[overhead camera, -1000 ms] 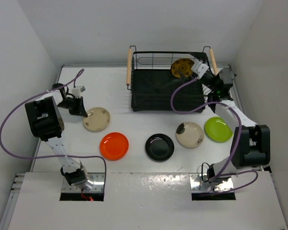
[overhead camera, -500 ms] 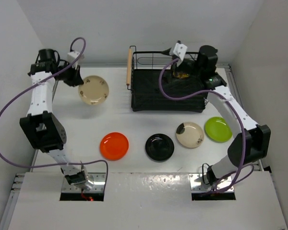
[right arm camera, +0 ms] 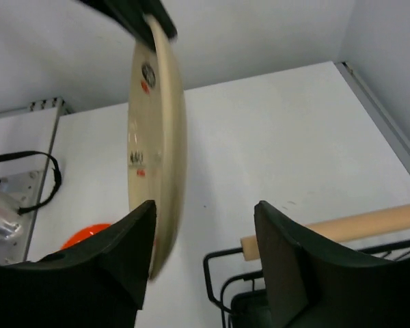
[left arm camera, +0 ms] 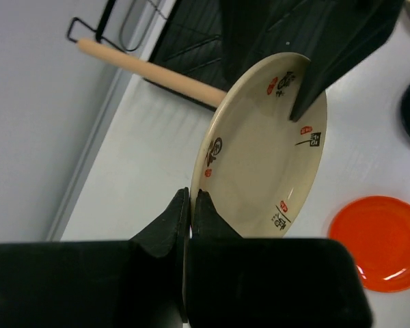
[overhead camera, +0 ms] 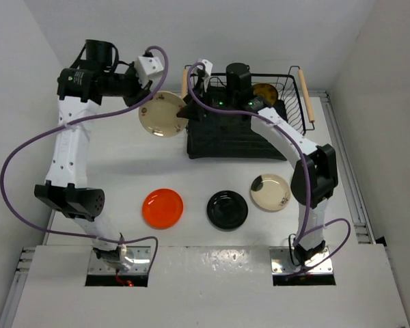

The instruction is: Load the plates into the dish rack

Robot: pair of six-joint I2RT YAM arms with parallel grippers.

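My left gripper (overhead camera: 149,101) is shut on the rim of the cream floral plate (overhead camera: 161,114) and holds it on edge in the air, just left of the dish rack (overhead camera: 239,140). In the left wrist view the fingers (left arm camera: 190,198) pinch the plate (left arm camera: 266,150). My right gripper (overhead camera: 190,109) is open at the plate's far edge. In the right wrist view (right arm camera: 205,239) the plate (right arm camera: 157,150) stands edge-on by the left finger. The yellow-brown plate (overhead camera: 265,92) stands in the rack. The orange (overhead camera: 162,208), black (overhead camera: 227,209) and beige (overhead camera: 270,192) plates lie on the table. The lime green plate is hidden.
The rack's wooden handles (overhead camera: 305,102) stick out at both ends; the left one (left arm camera: 150,72) lies just behind the held plate. The right arm's forearm (overhead camera: 280,133) stretches across the rack. White walls close in on the left, back and right.
My left arm has lifted the cream plate off the table and carried it right, to the rack. My right arm has swung left across the rack to the plate's edge.
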